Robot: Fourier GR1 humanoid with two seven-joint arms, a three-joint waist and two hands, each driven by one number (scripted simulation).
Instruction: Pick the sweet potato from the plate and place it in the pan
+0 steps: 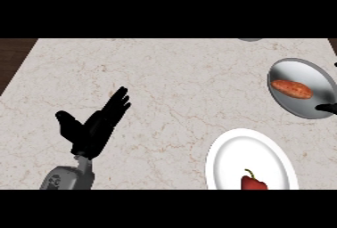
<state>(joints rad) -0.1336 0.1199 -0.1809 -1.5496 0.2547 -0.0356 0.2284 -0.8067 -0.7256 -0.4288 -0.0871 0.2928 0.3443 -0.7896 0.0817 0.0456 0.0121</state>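
In round grey pan [316,109]: oblong orange sweet potato [291,88].

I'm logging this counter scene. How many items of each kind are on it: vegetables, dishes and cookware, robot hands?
Vegetables: 2, the sweet potato and a red pepper
Dishes and cookware: 2, the pan and the plate
Robot hands: 2, the left and right robot hands
Total: 6

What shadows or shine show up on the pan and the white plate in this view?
Head view: the pan is dark grey with a lighter band along its left side around the sweet potato; the white plate shades softly grey inside its rim; the left hand throws no clear shadow on the counter.
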